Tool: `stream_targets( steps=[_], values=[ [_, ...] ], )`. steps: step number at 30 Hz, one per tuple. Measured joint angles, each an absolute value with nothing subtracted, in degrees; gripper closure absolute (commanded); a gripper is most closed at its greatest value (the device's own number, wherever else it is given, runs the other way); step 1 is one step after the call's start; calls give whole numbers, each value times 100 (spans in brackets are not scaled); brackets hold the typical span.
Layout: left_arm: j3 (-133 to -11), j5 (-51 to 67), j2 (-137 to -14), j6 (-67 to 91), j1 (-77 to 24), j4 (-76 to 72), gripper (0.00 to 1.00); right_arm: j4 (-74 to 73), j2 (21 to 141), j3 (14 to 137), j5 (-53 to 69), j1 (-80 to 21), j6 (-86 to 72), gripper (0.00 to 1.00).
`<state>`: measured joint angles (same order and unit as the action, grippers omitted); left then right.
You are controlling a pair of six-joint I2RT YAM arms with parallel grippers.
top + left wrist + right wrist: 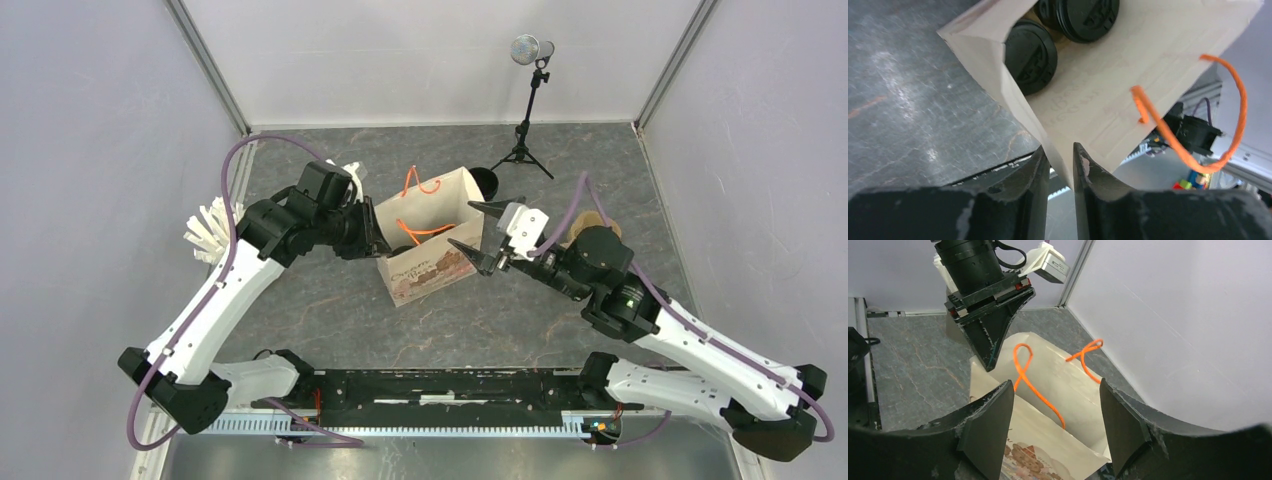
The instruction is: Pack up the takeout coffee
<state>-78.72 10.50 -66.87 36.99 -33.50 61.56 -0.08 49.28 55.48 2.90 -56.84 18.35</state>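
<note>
The beige paper bag [432, 232] with orange handles [422, 186] stands open mid-table. Two black-lidded takeout coffee cups [1031, 57] [1089, 17] sit inside it, seen in the left wrist view. My left gripper [372, 238] is slightly open around the bag's left rim; the paper edge [1060, 150] runs between the fingers. My right gripper [480, 236] is open and empty, just off the bag's right side. In the right wrist view its fingers [993, 425] straddle the bag's near corner [1058, 385] without touching it. Another black cup [487, 181] stands behind the bag.
The brown pulp carrier [588, 224] lies at the right, mostly hidden behind my right arm. A white ribbed object [208, 231] sits at the left wall. A microphone on a tripod [529, 110] stands at the back. Grey walls enclose the table.
</note>
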Motion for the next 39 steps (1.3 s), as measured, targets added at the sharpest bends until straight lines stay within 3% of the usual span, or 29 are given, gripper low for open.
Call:
stream_targets(
  steps=[7,8,9,10,14,21,27,32,35,39],
  values=[
    [-7979,178,-6746,3540,-3345,6147,38,-183,4399,5380,-91,-5684,1520,24],
    [-7981,69,-6742,3494,-3345,6141,29,-281,4364,5378,-180,-5684,1518,22],
    [-7999,-62,-6735,3452,-3343,6143,8,-377,4335,5380,-301,-5684,1500,20],
    [-8051,-167,-6740,3385,-3339,6163,0,-458,4322,5382,-388,-5684,1479,17],
    [-8702,-429,-6877,3157,-3321,6259,0,-854,4357,5422,-878,-5684,1293,2],
    [-9863,-794,-6862,2722,-3317,6318,0,-1653,4628,5839,-1564,-5684,425,2],
    [-9911,-1964,-6464,2416,-3295,7052,1,-1922,4668,5933,-1594,-5682,-130,2],
    [-9679,-2845,-6235,2220,-2891,7500,17,-1920,4569,5951,-1476,-5682,-172,4],
    [-9426,-3013,-6171,2097,-2123,7487,19,-1918,4604,5994,-1334,-5682,-169,4],
    [-8976,-2882,-6173,2034,-937,7229,35,-1942,4595,5994,-1170,-5682,-169,2]
  ],
)
